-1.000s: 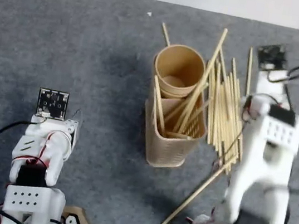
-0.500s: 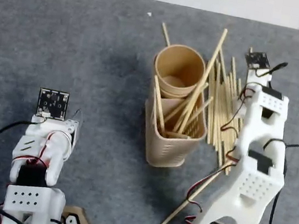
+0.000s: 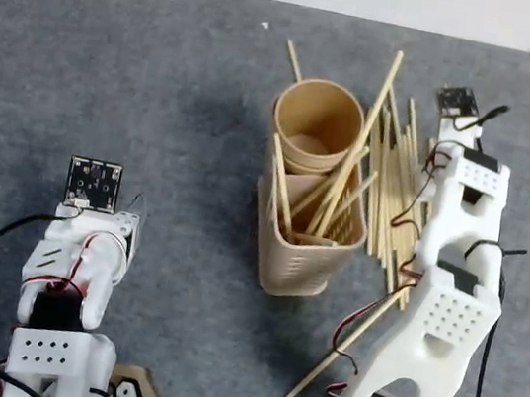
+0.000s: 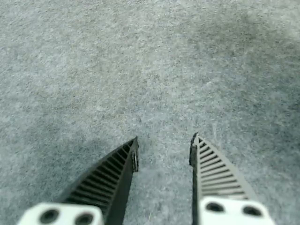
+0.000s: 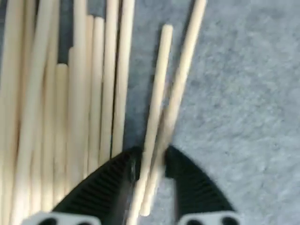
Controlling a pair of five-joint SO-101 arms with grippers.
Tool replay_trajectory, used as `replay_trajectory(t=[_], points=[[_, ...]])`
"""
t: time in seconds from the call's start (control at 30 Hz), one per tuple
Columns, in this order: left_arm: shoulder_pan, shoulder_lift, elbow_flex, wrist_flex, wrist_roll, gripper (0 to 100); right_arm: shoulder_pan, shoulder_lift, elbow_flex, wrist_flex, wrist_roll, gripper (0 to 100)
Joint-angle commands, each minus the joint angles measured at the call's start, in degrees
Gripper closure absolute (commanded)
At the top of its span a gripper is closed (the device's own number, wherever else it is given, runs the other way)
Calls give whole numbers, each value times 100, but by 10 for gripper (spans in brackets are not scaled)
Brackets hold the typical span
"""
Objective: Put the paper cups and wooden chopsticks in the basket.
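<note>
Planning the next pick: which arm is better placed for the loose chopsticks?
Right. The right hand sits at the chopsticks beside the basket, two directly at its tip. The left hand is over bare carpet, away from them.

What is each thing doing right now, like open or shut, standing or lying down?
basket, upright
paper cups, nested inside the basket
basket chopsticks, leaning in the basket
loose chopsticks, lying flat beside the basket
right gripper, closing on two chopsticks
left gripper, open, holding nothing
</note>
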Motion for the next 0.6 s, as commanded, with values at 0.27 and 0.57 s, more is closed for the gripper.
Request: replay_trajectory(t=[0.27,0.57], points=[[84,-57,-22,-105,-44,797,312,-910,-752,1244,-624,995],[84,-57,-13,-105,-44,797,189,-4620,22,1262,-1600,995]])
